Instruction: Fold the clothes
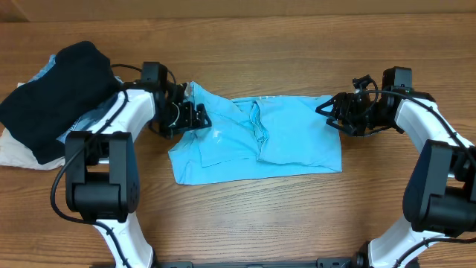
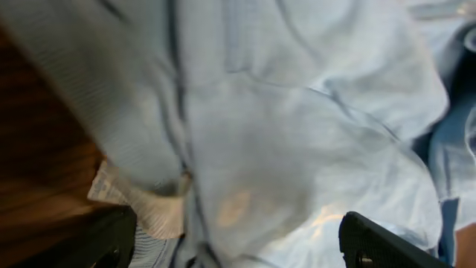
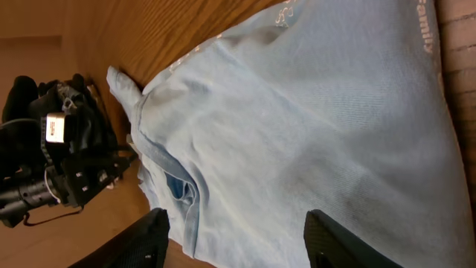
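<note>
The light sky-blue T-shirt point(image 1: 256, 141) lies partly folded and rumpled at the middle of the wooden table. My left gripper point(image 1: 195, 117) is at its left edge, jaws open over bunched cloth, as the left wrist view point(image 2: 238, 246) shows with shirt fabric point(image 2: 297, 134) filling the frame. My right gripper point(image 1: 331, 112) is at the shirt's upper right corner, open, its fingers point(image 3: 238, 242) spread above the flat shirt point(image 3: 297, 126). Pale lettering point(image 3: 424, 26) shows near the shirt's edge. A black garment point(image 1: 59, 93) lies on top of a pile at the far left.
The pile at the left also holds a denim-blue piece point(image 1: 46, 65) and a cream piece point(image 1: 15, 152). The wooden table point(image 1: 245, 216) runs all round the shirt. The left arm point(image 3: 59, 149) shows beyond the shirt in the right wrist view.
</note>
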